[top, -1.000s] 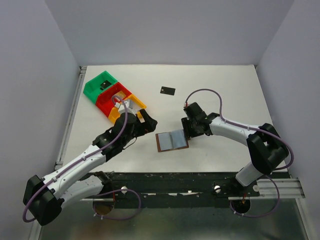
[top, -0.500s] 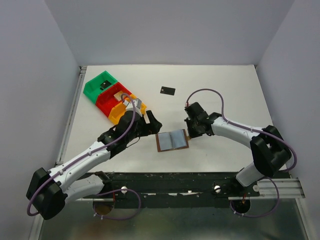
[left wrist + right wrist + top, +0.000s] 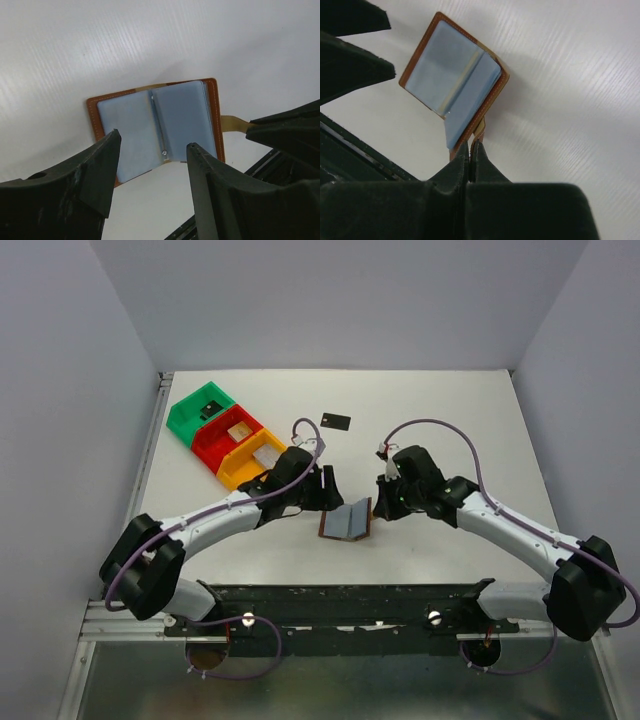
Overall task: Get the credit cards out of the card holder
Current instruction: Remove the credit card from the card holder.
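The card holder [image 3: 347, 520] is a brown wallet lying open on the table, its grey-blue pockets up and its right side raised. My right gripper [image 3: 380, 507] is shut on the card holder's right edge by the brown tab [image 3: 481, 127], seen at the fingertips [image 3: 471, 146] in the right wrist view. My left gripper [image 3: 327, 491] is open just left of the holder [image 3: 155, 125], its fingers [image 3: 102, 160] apart with nothing between them. One black credit card [image 3: 335, 421] lies on the table farther back. No cards show in the pockets [image 3: 451, 80].
Green [image 3: 196, 410], red [image 3: 214, 437] and yellow [image 3: 240, 463] bins stand in a row at the back left, with small pale pieces in the red and yellow ones and a dark piece in the green. A black rail [image 3: 340, 595] runs along the table's near edge.
The right gripper has shut on the holder's tab edge and raised that side. The left arm has swung right from the bins to the holder's left side, its jaws narrowing.
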### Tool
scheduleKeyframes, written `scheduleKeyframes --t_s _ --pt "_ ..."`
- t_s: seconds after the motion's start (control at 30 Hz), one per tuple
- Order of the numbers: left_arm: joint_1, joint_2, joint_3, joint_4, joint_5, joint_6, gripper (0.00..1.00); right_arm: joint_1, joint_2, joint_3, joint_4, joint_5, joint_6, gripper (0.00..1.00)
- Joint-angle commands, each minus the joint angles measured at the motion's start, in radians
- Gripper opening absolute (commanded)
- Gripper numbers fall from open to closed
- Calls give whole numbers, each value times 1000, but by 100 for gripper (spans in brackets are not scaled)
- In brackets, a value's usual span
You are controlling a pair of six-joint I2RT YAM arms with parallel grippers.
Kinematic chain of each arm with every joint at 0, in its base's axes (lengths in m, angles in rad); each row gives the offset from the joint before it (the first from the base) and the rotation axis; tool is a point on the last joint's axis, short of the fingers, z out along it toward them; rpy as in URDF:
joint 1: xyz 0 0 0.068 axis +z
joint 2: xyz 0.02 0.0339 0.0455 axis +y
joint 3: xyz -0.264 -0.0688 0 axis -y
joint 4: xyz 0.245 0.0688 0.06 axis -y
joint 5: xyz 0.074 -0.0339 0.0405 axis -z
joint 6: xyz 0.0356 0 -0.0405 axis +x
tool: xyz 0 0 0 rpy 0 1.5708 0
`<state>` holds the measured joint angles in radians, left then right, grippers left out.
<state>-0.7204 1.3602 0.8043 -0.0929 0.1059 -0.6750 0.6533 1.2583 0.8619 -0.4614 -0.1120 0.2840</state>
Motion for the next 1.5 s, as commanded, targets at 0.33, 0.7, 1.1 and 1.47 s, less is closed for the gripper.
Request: scheduleKeyframes --t_s 0.33,0.7,1.1,1.47 --pt "-2 237 105 117 255 49 61 5 -37 -73 55 -55 1 0" --pt "-1 290 128 140 321 48 65 5 -46 -57 73 -89 3 0" --pt "-4 326 148 124 331 54 66 3 -37 -43 72 -92 3 0" --pt "-10 346 167 102 322 68 68 3 -28 -24 66 -91 0 0"
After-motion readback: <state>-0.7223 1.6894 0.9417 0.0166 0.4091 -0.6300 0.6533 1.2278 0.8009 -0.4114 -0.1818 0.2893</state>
